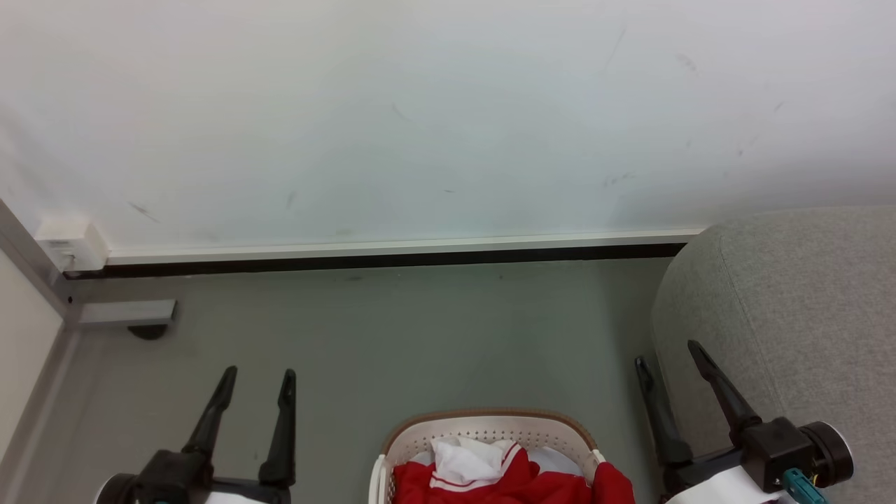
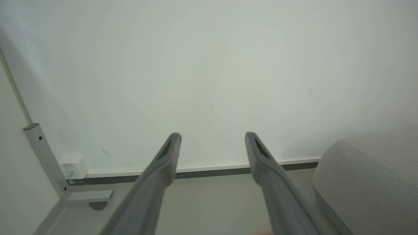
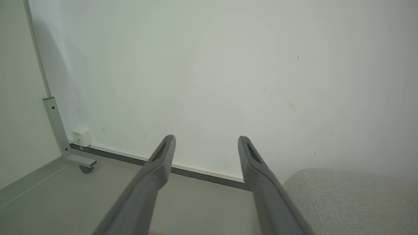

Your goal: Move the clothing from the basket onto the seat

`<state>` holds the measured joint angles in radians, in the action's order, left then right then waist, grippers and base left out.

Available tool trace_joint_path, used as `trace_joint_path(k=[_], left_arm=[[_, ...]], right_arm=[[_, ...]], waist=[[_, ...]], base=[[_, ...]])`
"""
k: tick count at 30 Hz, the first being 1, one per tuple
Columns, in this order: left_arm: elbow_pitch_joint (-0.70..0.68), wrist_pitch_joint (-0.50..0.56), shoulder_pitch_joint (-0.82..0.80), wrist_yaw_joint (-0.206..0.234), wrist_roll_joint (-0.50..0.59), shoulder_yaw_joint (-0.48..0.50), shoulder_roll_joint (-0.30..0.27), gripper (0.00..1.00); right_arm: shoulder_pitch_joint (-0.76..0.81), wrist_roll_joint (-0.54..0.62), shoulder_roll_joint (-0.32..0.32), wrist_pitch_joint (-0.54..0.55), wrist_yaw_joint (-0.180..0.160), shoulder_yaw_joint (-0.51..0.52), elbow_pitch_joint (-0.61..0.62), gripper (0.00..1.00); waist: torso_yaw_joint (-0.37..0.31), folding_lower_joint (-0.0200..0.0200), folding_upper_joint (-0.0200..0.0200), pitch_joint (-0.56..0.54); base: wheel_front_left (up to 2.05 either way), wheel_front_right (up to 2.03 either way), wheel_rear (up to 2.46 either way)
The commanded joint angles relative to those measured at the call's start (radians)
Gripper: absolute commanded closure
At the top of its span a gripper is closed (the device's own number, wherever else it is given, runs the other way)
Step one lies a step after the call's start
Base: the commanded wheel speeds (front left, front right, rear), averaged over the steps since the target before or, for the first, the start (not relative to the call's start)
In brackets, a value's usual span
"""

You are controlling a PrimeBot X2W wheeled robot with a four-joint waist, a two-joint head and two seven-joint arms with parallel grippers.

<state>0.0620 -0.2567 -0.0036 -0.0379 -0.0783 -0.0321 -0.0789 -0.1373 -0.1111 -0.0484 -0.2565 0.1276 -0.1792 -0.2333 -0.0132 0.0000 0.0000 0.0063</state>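
Red clothing (image 1: 511, 483) with white collar and striped trim lies heaped in the cream basket (image 1: 490, 424) with a brown rim, at the bottom middle of the head view. The light grey seat (image 1: 791, 315) rises at the right; it also shows as the seat (image 2: 369, 182) in the left wrist view and the seat (image 3: 352, 199) in the right wrist view. My left gripper (image 1: 257, 374) hangs open left of the basket, nothing between its fingers. My right gripper (image 1: 668, 353) stands open right of the basket, close beside the seat's rounded edge. Both grippers (image 2: 212, 135) (image 3: 206, 138) point toward the wall.
A white wall (image 1: 420, 119) with a dark baseboard (image 1: 378, 260) closes the far side. A grey metal frame foot with a castor (image 1: 129, 315) and a small white box (image 1: 70, 241) sit at the left corner. Grey floor (image 1: 392, 336) lies between basket and wall.
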Motion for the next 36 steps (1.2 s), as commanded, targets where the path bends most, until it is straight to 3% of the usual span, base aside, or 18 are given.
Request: trace_joint_path(k=[1,36], left_arm=[[-0.005,-0.006,-0.007,-0.002,0.023,0.006,0.000,0.00],[-0.012,-0.009,0.001,-0.022,0.037,0.038,0.023,0.00]], right_arm=[[-0.010,0.021,-0.004,-0.006,0.006,-0.004,0.000,0.00],[-0.018,0.012,-0.004,-0.010,0.005,-0.005,-0.001,0.00]], waist=[[-0.001,0.0000,0.0000,0.001],[-0.017,0.0000,0.0000,0.004]], base=[[0.00,0.00,0.00],[0.00,0.00,0.00]])
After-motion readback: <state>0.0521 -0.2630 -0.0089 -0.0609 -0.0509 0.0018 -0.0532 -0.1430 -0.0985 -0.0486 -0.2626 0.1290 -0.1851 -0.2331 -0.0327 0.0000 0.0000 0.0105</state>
